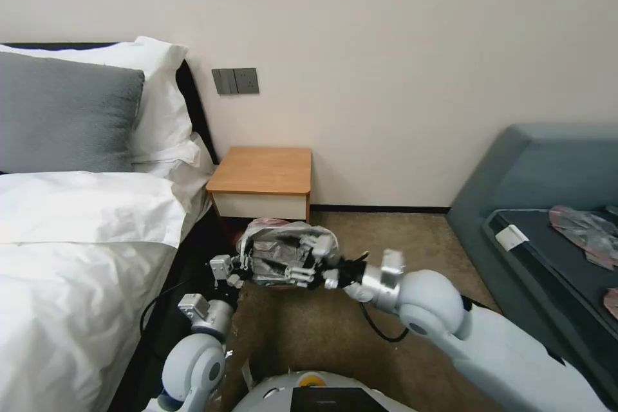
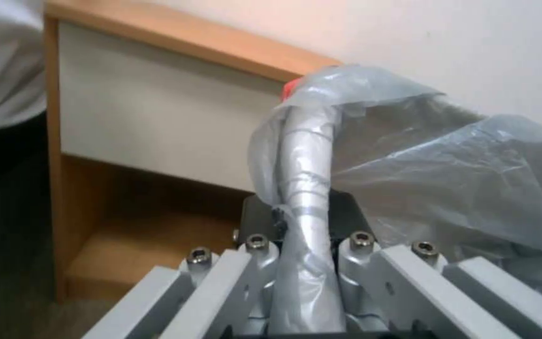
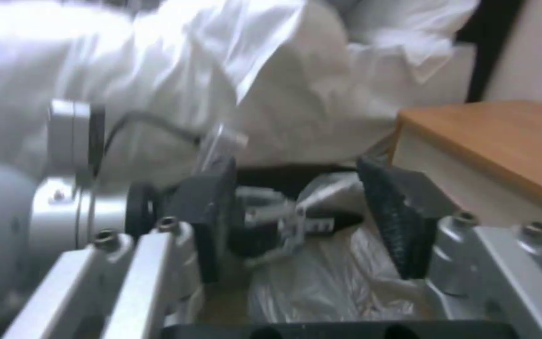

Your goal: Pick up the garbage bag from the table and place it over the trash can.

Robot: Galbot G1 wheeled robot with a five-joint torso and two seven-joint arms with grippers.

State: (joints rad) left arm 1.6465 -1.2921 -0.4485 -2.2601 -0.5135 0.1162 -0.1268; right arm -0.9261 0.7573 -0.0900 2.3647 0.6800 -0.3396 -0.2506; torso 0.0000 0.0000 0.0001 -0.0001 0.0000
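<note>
a bedroom with a cream wall, a bed with white linen on the robot's left, a grey-blue sofa on its right and brown carpet between. the table stands against the wall beside the bed, its wooden top bare. in front of it, low over the carpet, the garbage bag hangs bunched between both arms, a bit of pink-red rim showing at its top. the left gripper has its jaws closed tight on a twisted fold of the bag. the right gripper sits at the bag's other side, its black pads spread wide apart with crinkled plastic lying between them, not pinched.
</note>
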